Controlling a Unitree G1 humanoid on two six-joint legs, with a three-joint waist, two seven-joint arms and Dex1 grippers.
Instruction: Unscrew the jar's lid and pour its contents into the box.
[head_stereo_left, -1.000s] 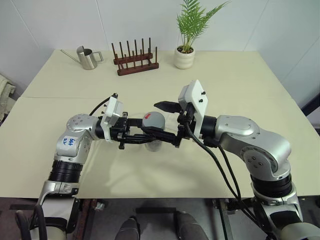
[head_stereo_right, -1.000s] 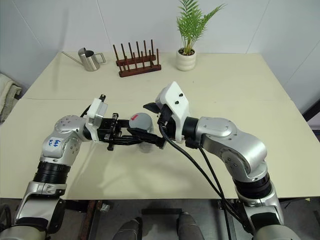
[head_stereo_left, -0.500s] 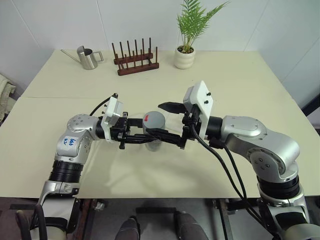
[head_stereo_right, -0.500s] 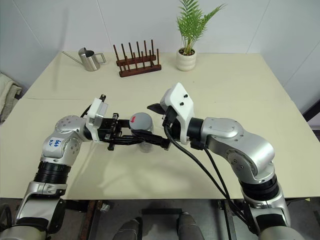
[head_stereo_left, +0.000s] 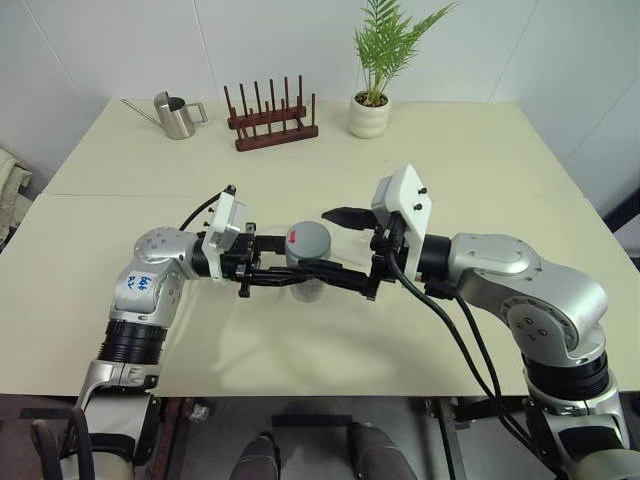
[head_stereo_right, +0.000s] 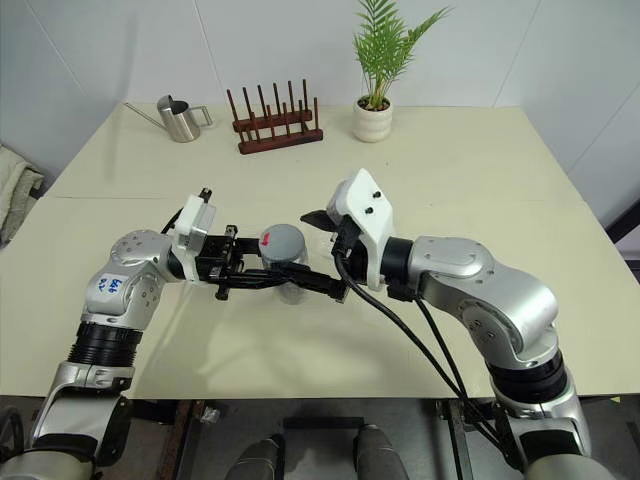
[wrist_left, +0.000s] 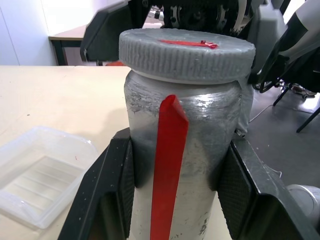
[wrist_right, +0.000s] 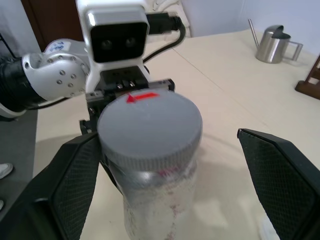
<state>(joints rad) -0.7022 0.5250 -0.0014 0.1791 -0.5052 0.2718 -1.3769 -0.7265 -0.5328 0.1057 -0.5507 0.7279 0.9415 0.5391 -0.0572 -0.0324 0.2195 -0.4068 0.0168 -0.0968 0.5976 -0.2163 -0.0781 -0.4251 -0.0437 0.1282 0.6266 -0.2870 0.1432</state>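
Your left gripper was closed on the small silvery-grey cylindrical jar with the red stripe, its black fingers clamped on opposite sides of the jar's body. You held the jar upright above the cream surface, long axis vertical, mouth upward. The round grey ribbed lid with the red mark sat on top of the jar; whether it was loosened could not be told. Your right gripper stood wide open and held nothing, one finger either side of the lid, clear of its rim. The shallow clear plastic box with rounded corners lay on the surface just beside and below the jar, open side up. The jar's contents could not be made out.
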